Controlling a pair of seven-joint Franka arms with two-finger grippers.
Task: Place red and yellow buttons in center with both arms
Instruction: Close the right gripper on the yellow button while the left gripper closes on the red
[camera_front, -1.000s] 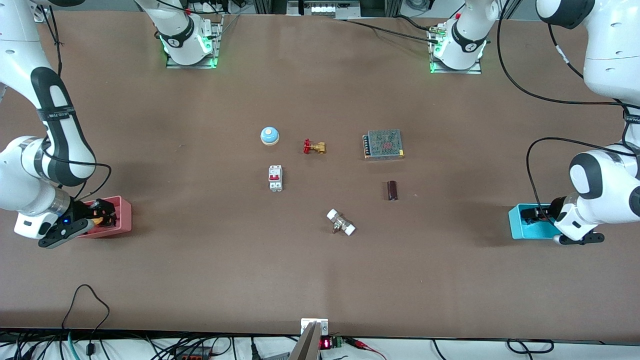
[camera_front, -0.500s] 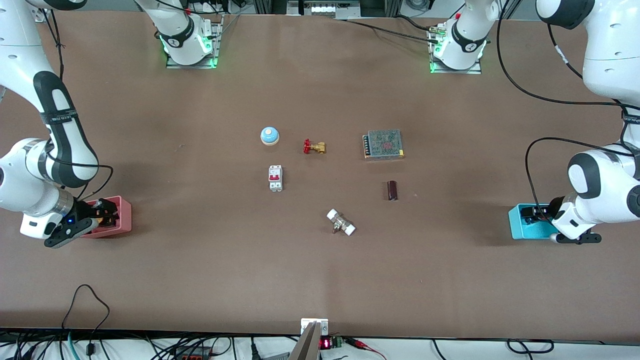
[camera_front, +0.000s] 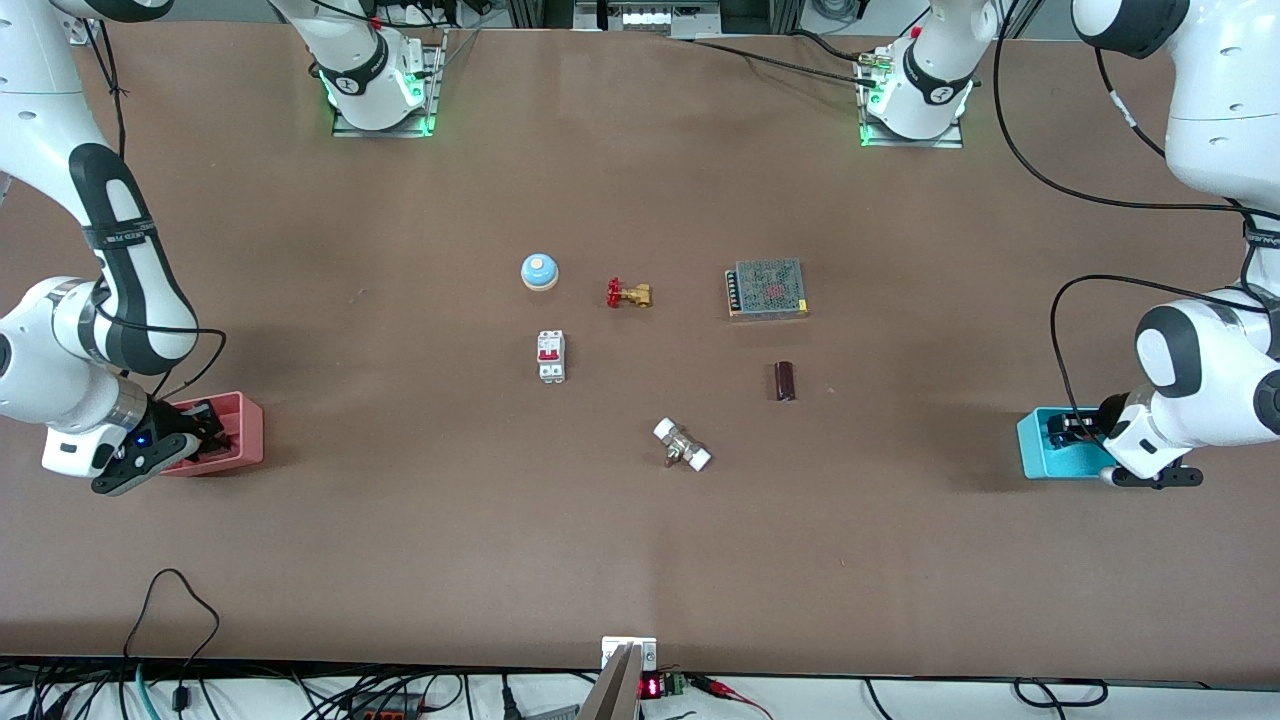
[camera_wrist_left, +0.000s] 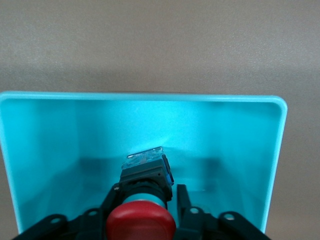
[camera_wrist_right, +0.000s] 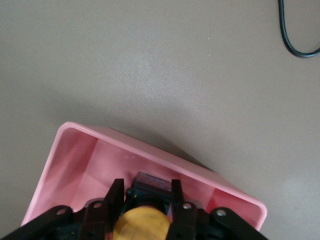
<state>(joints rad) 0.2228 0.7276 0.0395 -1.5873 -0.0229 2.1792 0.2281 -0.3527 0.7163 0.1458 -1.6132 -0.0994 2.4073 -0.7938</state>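
Closing on the red button's dark body, the left gripper (camera_wrist_left: 145, 200) sat down inside the cyan bin (camera_wrist_left: 280, 150) at the left arm's end of the table, 1 finger on each side of the switch just under the cap. The right gripper (camera_wrist_right: 145, 195) did the same with the yellow button (camera_wrist_right: 140, 225) in the pink bin (camera_wrist_right: 240, 200) at the right arm's end, its fingers still closing around the black housing. Both buttons were thus in their bins, well apart from the center (camera_front: 640, 370) of the brown table (camera_front: 400, 550), so I judged the task to be at the grasp, with no transport done.

To do this step well, each arm ought to rise straight up until the button clears the bin wall (the walls stood close to the fingers in both wrist views), because a sideways pull might drag or tip the bin.

The middle was crowded: a blue bell (camera_front: 539, 271), a brass valve (camera_front: 629, 294), a white circuit breaker (camera_front: 551, 356), a white-ended fitting (camera_front: 682, 445), a dark cylinder (camera_front: 785, 380) and a mesh-topped power supply (camera_front: 767, 288). The bare patch between breaker and cylinder looked the safest place for both.
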